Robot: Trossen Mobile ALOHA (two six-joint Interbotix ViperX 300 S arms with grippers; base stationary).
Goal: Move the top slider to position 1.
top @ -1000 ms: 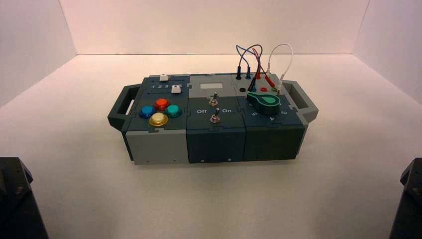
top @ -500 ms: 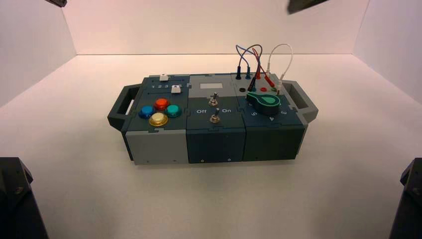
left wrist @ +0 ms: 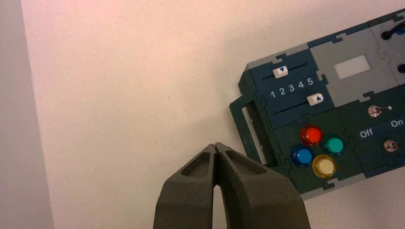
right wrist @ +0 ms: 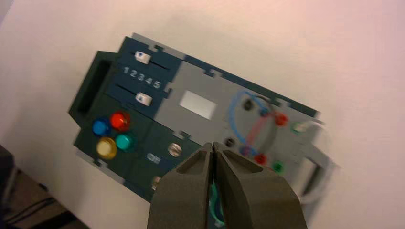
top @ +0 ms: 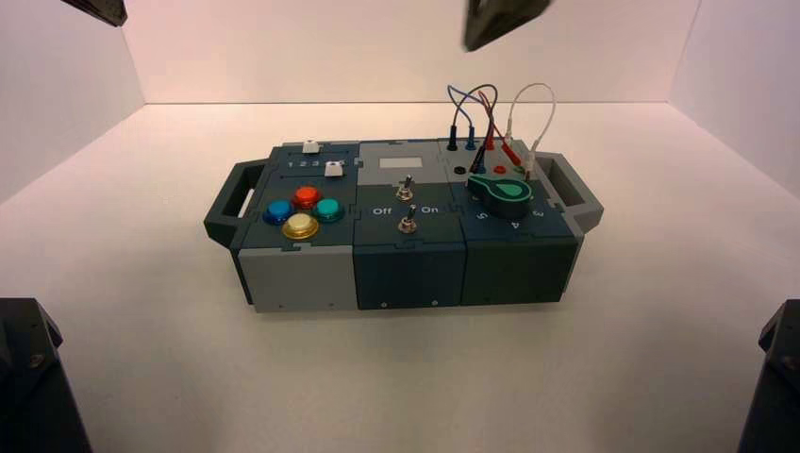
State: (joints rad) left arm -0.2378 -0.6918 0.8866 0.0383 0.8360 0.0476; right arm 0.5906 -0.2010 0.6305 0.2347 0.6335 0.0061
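The left gripper's fingers (left wrist: 191,191) were pressed together; the left gripper (left wrist: 215,146) hung above the tabletop (left wrist: 119,95), off the box's left edge. The right gripper's fingers were pressed together too, the right gripper (right wrist: 214,145) above the box's right half. The top slider (left wrist: 280,71) sat near the box's (top: 410,274) far left corner, at 2.

Closed hand (right wrist: 213,145), grey box (right wrist: 177,76), top slider (right wrist: 142,57); coloured buttons (right wrist: 120,121)
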